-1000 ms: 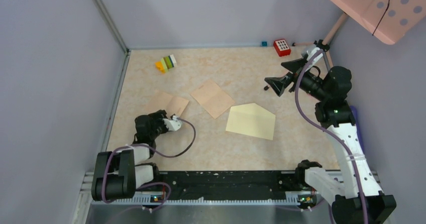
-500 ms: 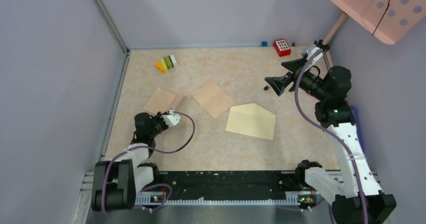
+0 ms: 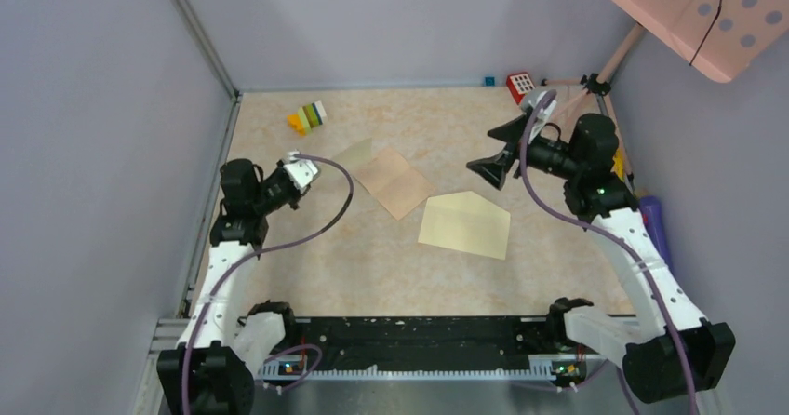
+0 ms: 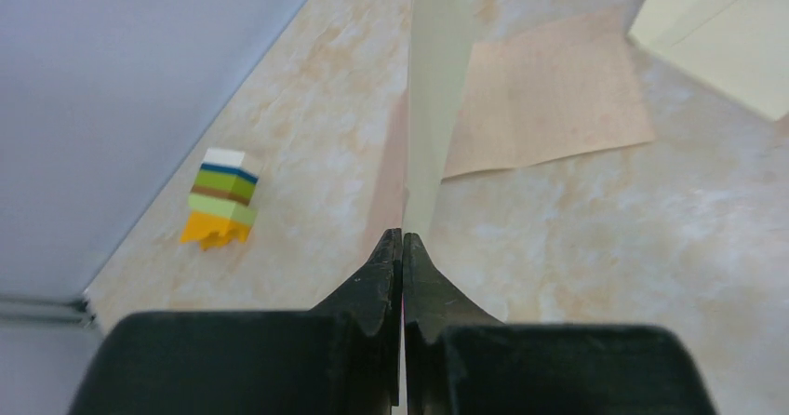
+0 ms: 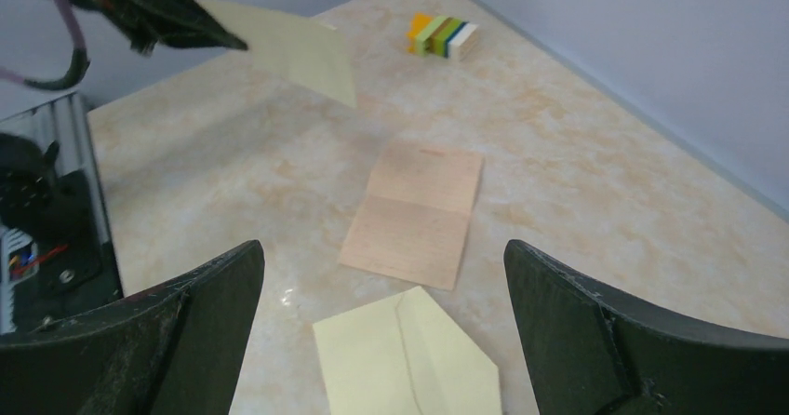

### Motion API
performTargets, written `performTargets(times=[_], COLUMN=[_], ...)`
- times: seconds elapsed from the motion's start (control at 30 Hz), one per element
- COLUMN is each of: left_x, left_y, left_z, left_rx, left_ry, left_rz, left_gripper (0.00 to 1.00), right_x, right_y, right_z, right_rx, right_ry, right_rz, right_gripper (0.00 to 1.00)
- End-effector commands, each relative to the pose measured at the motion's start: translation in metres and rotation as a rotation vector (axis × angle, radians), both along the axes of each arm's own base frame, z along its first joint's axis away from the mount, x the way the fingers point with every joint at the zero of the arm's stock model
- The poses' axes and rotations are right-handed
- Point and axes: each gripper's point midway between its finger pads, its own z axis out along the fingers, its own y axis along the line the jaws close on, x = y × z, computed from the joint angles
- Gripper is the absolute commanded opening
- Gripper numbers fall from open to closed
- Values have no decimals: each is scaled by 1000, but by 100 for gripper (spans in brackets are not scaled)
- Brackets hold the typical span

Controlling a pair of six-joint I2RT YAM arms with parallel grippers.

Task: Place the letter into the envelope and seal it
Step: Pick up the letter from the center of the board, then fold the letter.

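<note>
The envelope lies flat on the counter, a little right of centre. It is pale yellow-cream, and its pointed triangular flap is open and points toward the far wall. Nothing is touching it. In your right wrist view it sits at the bottom of the frame, flap up.

Just beside the envelope's far-left corner lies a tan folded sheet, flat on the counter, with a crease across its middle. You cannot tell from the overhead view whether the two touch.

Farther left, a lifted sheet hangs in the air above the counter, clear of the tan one. Your left gripper has it pinched by one edge, with the two dark fingers pressed together on the paper. In your left wrist view you see this sheet edge-on, as a thin pale strip running straight up from the fingertips.

Your right gripper hovers above the counter on the far right, beyond the envelope. Its fingers are spread wide apart and hold nothing. It points nearly level, to the left across the counter.

Near the far-left corner sits a small stack of coloured blocks, in orange, yellow, green and white. It is well apart from all the paper.
</note>
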Motion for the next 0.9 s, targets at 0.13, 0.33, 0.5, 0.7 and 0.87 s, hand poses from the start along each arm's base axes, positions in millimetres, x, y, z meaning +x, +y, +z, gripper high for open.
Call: performTargets(times=[0.13,0.33,0.5,0.7,0.87], left_x=[-60,-82,-103,-105,-104], left_y=[-68,-100,-131,-144,-147], left_z=[63,86,78,82,93], left_rx=[-252,-353,-391,-483,-523], left_ry=[221,339,477,574,608], left_rz=[-376,-514,-626,-675,-704], left_gripper=[3,4,4,4,3], right_x=[-32,-22,-38,-55,-87], right_y=[61,73,88,89,87], right_z=[-26,-37,-45,-56,-71], right_rx=[-237,-212,-149,-119,-89], right_ry=[-155,-367,-392,-399,-387], right_rz=[295,316,468,530,673], right_gripper=[99,99,98,97,94])
